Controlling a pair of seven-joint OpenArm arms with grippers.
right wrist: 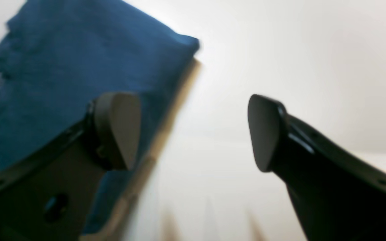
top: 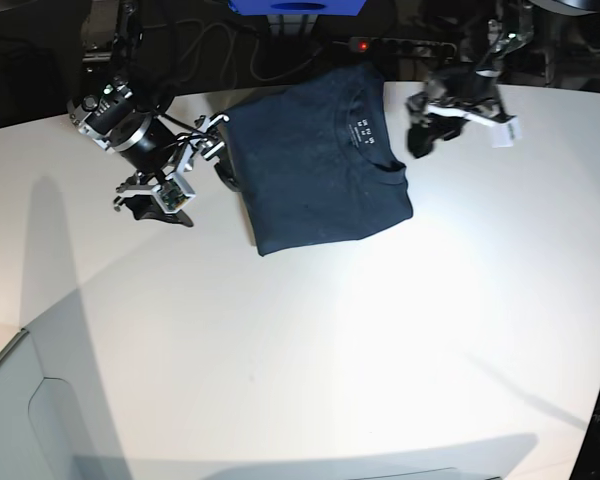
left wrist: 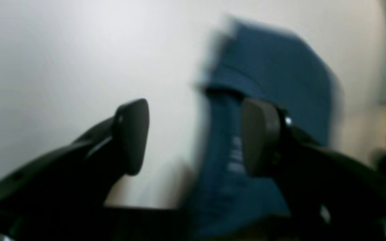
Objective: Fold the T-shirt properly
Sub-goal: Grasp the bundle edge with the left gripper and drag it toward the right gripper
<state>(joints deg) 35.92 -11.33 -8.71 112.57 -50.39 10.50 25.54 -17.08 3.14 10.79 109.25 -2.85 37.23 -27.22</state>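
The T-shirt [top: 320, 160] lies folded into a compact, roughly rectangular bundle on the white surface [top: 310, 350], between the two grippers, with its collar and small white neck label [top: 364, 131] facing up on the side nearer the left gripper. The left gripper [left wrist: 194, 137] hangs just beside that collar edge with its jaws part open and nothing between them; in its own wrist view the navy fabric lies just beyond and partly behind one fingertip, the label peeking out next to the pad, so the cloth is not pinched. The right gripper [right wrist: 193, 130] sits at the opposite edge of the bundle, spread wide and also empty; from its wrist camera one pad overlaps the blue fabric while the other stands over bare surface, which suggests it straddles the shirt's side edge without closing on it. With both grippers open and flanking the garment on either side, the placement reads as the left one's approach to grasp the collar edge: the cloth rests under its own weight, flat enough to keep its shape, and neither arm supports it. Judging by the tidy outline and tucked sleeves, the folding looks essentially complete. Both wrist views are blurred, so fine contact between pads and cloth cannot be told.
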